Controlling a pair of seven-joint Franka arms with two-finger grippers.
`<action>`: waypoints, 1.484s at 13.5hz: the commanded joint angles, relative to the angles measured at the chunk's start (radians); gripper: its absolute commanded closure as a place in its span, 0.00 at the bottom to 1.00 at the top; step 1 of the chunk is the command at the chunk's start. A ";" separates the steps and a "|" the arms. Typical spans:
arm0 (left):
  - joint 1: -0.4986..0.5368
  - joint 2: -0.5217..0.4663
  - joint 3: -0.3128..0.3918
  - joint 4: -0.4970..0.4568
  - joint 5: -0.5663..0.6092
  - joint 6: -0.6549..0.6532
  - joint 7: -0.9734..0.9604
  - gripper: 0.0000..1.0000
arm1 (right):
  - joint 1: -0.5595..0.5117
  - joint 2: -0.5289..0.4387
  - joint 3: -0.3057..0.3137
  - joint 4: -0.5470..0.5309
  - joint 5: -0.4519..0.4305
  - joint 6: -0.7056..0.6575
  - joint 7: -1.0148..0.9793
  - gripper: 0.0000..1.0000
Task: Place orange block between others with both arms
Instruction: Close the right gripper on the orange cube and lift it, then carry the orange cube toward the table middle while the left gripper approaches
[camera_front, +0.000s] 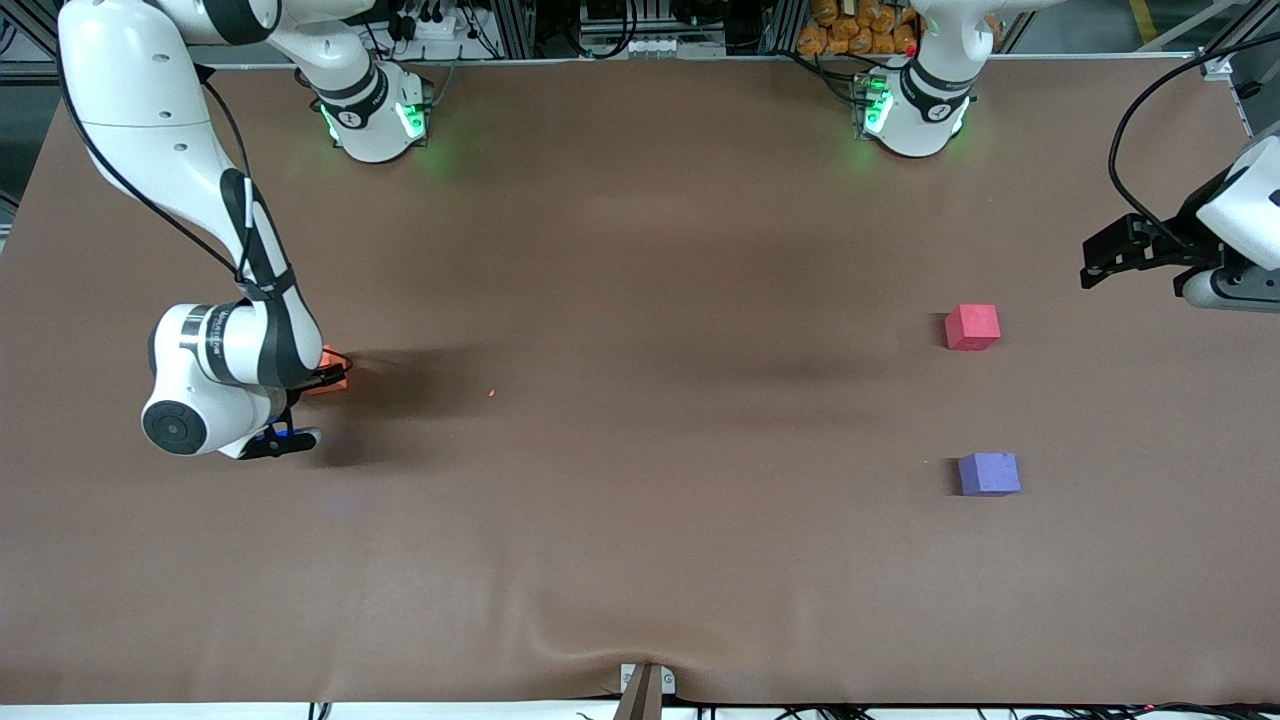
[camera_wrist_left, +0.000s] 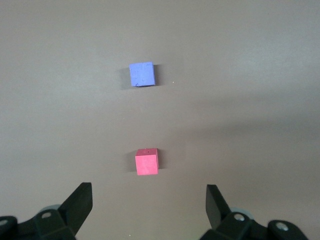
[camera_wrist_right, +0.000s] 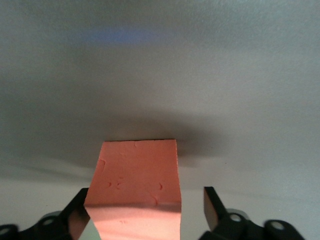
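The orange block (camera_front: 331, 371) rests on the table at the right arm's end, mostly hidden under the right wrist. My right gripper (camera_wrist_right: 145, 200) is down around it and open. The block (camera_wrist_right: 136, 180) sits between the fingers, against one finger, with a gap to the other finger (camera_wrist_right: 210, 205). The red-pink cube (camera_front: 972, 327) and the purple-blue cube (camera_front: 989, 473) lie at the left arm's end, the purple-blue one nearer the front camera. My left gripper (camera_front: 1100, 262) hangs open and empty in the air beside the red-pink cube (camera_wrist_left: 147, 162); the purple-blue cube (camera_wrist_left: 142, 74) also shows.
The brown table cover (camera_front: 640, 450) is bare between the two ends, apart from a tiny orange speck (camera_front: 491, 392). The arm bases (camera_front: 375, 120) stand along the table's back edge.
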 joint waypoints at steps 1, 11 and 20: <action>0.006 -0.009 -0.005 -0.005 0.017 -0.003 0.023 0.00 | -0.010 -0.003 0.007 -0.011 -0.011 -0.022 -0.012 0.21; 0.006 -0.011 -0.005 -0.005 0.017 -0.003 0.023 0.00 | 0.070 -0.020 0.009 0.149 -0.008 -0.013 -0.001 0.47; 0.006 -0.014 -0.007 -0.005 0.017 -0.006 0.023 0.00 | 0.438 -0.008 0.010 0.160 0.349 0.119 0.417 0.47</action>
